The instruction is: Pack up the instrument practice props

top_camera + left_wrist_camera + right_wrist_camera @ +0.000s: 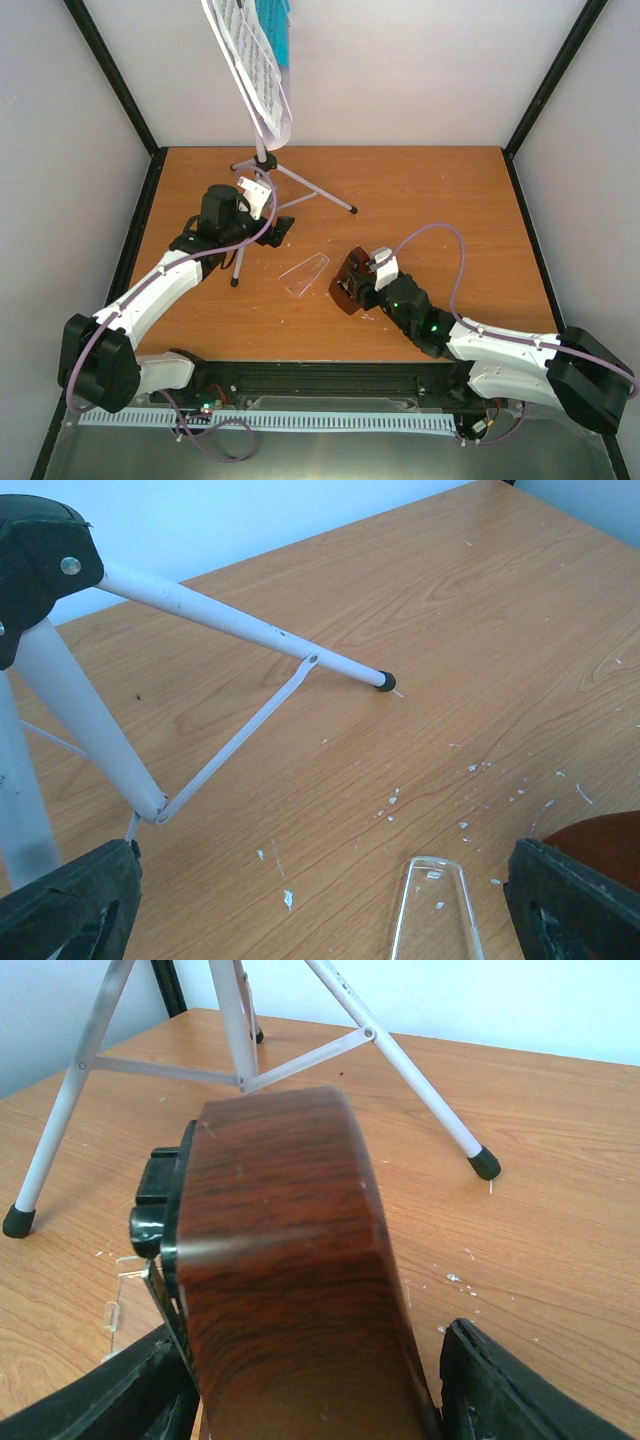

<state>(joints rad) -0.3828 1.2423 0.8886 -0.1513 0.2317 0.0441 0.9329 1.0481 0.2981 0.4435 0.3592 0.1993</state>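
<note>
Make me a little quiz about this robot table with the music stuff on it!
1. True or false: the clear cover is on the metronome.
2. Pick one: where is the sheet music? A) on the music stand B) flat on the table C) under the metronome
3. Finish it: the metronome sits between the jaws of the ___ gripper.

Key:
1. False. The cover lies on the table by itself.
2. A
3. Right gripper
</note>
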